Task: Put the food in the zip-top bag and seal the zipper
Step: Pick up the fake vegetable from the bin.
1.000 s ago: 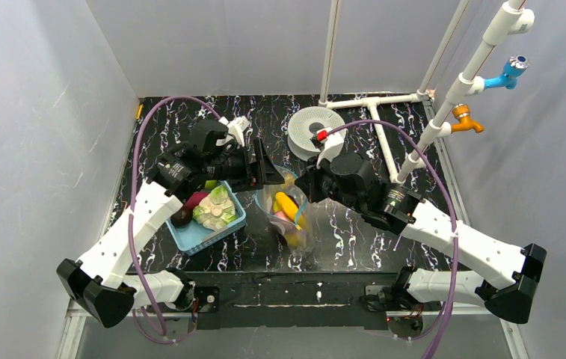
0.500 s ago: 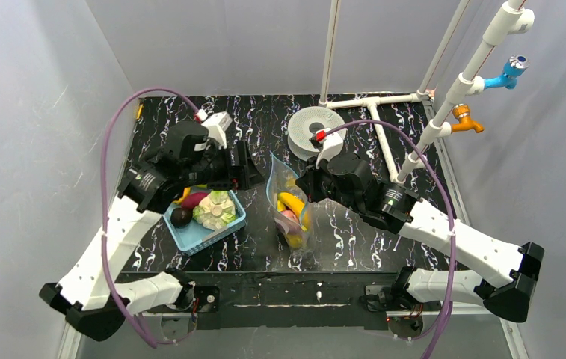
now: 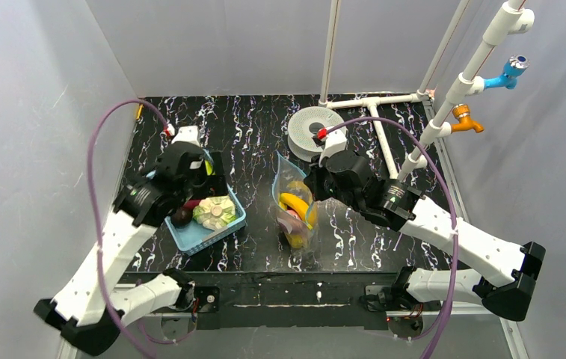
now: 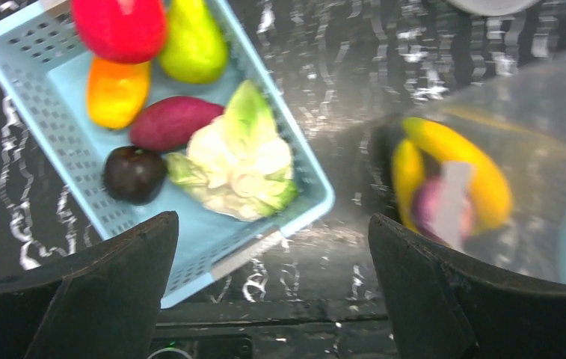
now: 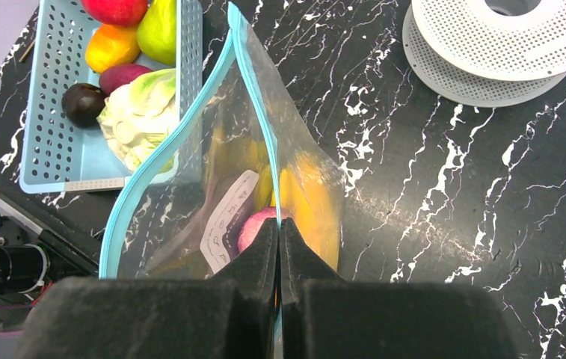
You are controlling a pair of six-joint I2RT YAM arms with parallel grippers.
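The clear zip-top bag [image 3: 294, 213] stands upright at mid-table. Its light-blue zipper [image 5: 152, 172] gapes open. Inside it lie a yellow banana [image 4: 451, 161] and a pink-purple piece [image 5: 253, 224]. My right gripper [image 5: 279, 224] is shut on the zipper's right-hand strip and holds the mouth up. My left gripper [image 4: 271, 221] hangs open and empty above the far end of the blue basket [image 4: 317, 198]. More food rests in the basket: a pale-green cabbage [image 4: 238, 153], a purple sweet potato [image 4: 175, 123], a dark round fruit [image 4: 134, 173], an orange piece [image 4: 117, 91], a green pear [image 4: 194, 45] and a red fruit [image 4: 119, 26].
A white perforated disc [image 3: 315, 131] lies behind the bag. A white pipe frame [image 3: 384, 127] runs along the back right, with blue [image 3: 510, 73] and orange [image 3: 465, 120] taps on a slanted pipe. White walls enclose the black marbled table [image 3: 414, 164].
My left gripper has drawn back leftward from the bag's mouth to above the basket, and its jaws have spread wider. The right gripper stays clamped on the bag.
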